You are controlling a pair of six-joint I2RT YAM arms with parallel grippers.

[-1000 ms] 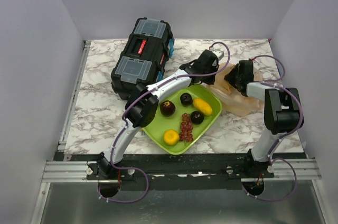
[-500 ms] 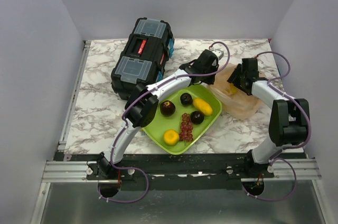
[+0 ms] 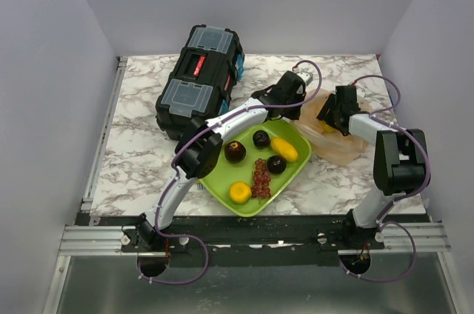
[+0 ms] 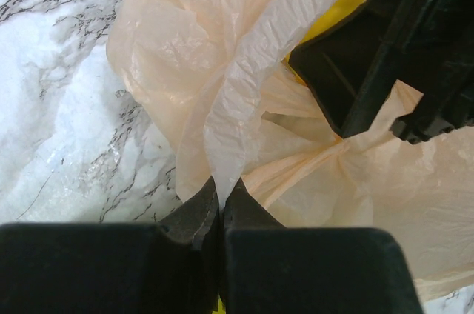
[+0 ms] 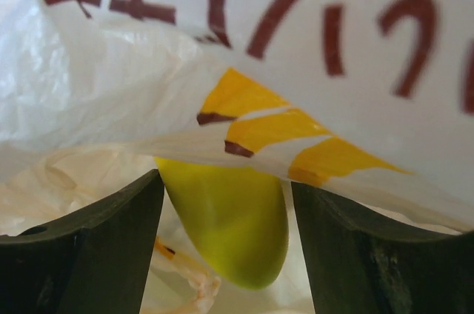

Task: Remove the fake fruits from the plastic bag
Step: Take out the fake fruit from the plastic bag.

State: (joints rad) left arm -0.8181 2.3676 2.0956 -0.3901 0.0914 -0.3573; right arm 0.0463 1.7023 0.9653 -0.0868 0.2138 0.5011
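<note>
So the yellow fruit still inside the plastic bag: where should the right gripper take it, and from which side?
Probably across its narrow middle, entering through the mouth of the plastic bag under its printed film. The yellow fruit is oval, rounded end down in the right wrist view, and the right gripper has an open finger on each side. The left gripper pinches a bag fold.

Bright even light, soft shadows, overhead sharp, plastic bag (image 5: 111,84) blurred at right wrist
</note>
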